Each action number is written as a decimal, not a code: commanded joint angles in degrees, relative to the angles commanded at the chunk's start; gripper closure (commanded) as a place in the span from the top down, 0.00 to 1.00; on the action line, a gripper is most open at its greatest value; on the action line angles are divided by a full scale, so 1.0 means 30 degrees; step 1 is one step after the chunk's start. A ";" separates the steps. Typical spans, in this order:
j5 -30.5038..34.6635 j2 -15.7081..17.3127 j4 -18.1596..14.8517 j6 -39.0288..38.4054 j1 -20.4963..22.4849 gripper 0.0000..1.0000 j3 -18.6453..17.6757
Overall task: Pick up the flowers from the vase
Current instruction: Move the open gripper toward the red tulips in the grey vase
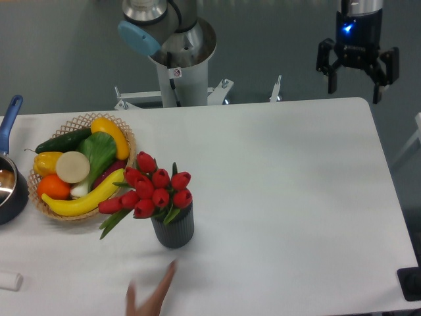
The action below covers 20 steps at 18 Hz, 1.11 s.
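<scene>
The flowers (151, 191), a bunch of red tulip buds with green leaves, stand in the vase (174, 229), a small dark grey ribbed cylinder at the front left of the white table. My gripper (355, 82) hangs high above the table's far right corner, far from the flowers. Its fingers are spread wide and hold nothing.
A wicker basket (125, 135) of fruit and vegetables touches the flowers on their left. A dark pot with a blue handle (9, 118) sits at the left edge. A blurred human hand (152, 296) reaches in at the front edge below the vase. The robot base (177, 59) stands behind the table.
</scene>
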 joint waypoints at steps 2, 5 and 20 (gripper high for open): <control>0.0000 -0.0029 0.0029 0.0145 -0.0029 1.00 0.0000; 0.0117 0.0000 0.0059 0.0059 -0.0059 1.00 0.0000; -0.1758 -0.0645 0.2285 -0.7119 -0.1727 1.00 -0.1433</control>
